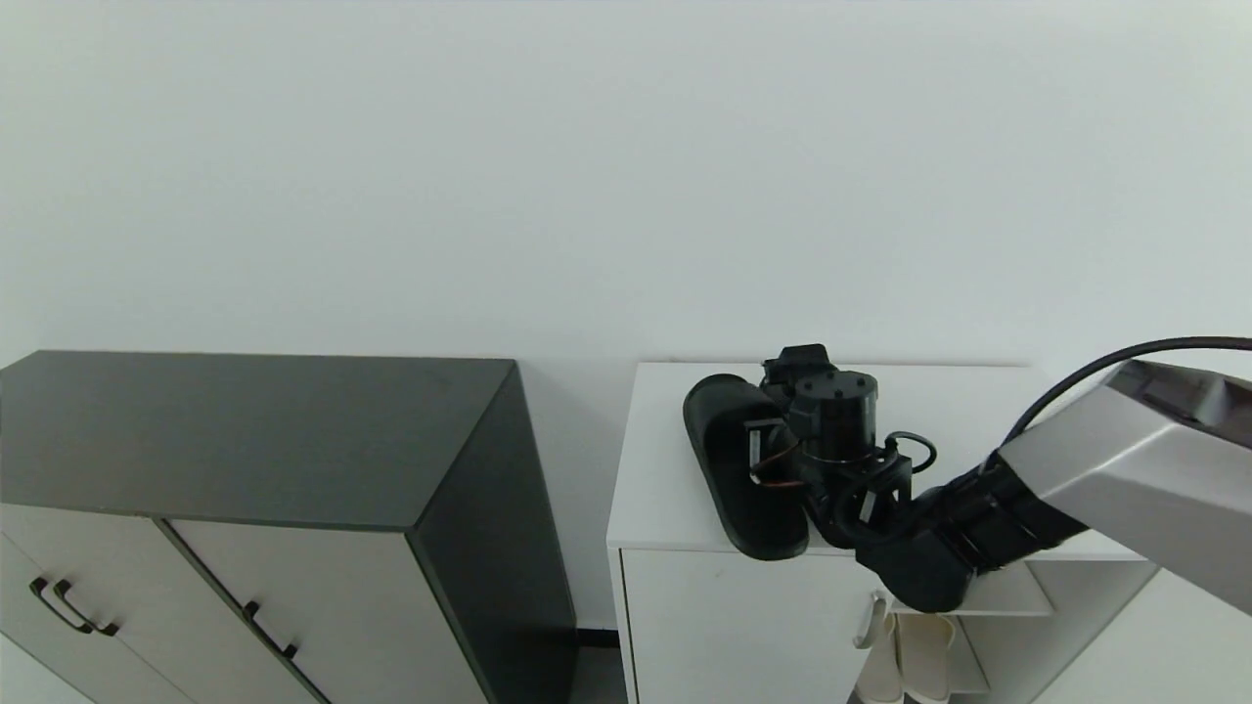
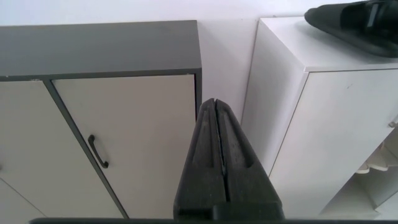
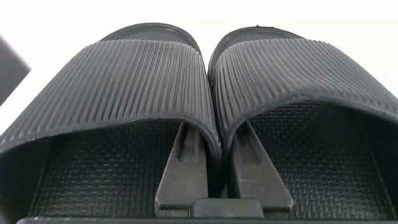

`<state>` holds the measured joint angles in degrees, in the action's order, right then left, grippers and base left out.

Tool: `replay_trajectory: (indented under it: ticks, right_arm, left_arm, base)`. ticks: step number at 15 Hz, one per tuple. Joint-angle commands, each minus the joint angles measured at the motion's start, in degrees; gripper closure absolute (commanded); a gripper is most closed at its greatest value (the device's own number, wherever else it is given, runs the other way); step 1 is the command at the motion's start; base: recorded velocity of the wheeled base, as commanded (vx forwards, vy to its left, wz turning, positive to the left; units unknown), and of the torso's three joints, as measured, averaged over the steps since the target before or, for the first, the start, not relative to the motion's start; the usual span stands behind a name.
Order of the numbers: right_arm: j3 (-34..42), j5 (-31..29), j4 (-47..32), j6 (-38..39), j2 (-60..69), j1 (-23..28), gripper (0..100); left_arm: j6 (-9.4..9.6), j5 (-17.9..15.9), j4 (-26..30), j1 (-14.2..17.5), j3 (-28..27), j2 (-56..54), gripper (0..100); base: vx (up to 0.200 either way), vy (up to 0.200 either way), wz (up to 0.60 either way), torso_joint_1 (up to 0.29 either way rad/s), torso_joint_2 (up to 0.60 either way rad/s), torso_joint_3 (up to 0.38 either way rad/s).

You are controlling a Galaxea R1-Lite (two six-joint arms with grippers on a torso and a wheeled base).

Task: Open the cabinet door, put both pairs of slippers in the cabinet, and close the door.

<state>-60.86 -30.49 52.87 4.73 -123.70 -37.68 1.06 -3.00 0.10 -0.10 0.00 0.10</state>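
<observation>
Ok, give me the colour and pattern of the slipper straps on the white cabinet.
Black, finely ribbed straps on both slippers; clearest in the right wrist view.

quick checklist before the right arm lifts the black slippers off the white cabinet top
1. Right gripper grip: one finger inside each of the black ribbed rubber slippers, inner strap edges pinched between them - ok.
2. Pair lying side by side on top of the white cabinet - ok.
3. Cabinet's right side open, shelves showing - ok.
4. Pair of white slippers on a lower shelf - ok.
5. Free shelf room for the black pair - cannot tell.
6. Left gripper shut, low in front of the cabinet, clear of the right arm - ok.
</observation>
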Motion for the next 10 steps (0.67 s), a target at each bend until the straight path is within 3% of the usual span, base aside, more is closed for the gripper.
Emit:
replay_trajectory:
  ticks: [1, 3, 10]
  right_arm:
    - [12.0, 1.3, 0.4, -0.1, 12.0, -4.2, 100]
    - [17.7, 2.1, 0.3, -0.1, 16.4, -6.4, 100]
    - [18.4, 1.8, 0.3, -0.1, 16.5, -6.7, 100]
  left_arm:
    - [-0.01, 0.0, 0.0, 0.0, 0.0, 0.0, 100]
    - [-0.01, 0.0, 0.0, 0.0, 0.0, 0.0, 100]
    - [-0.18, 0.0, 0.0, 0.0, 0.0, 0.0, 100]
  base:
    - [0.000, 0.000, 0.00, 0.000, 0.00, 0.000]
    - [0.000, 0.000, 0.00, 0.000, 0.00, 0.000]
    - [0.000, 0.000, 0.00, 0.000, 0.00, 0.000]
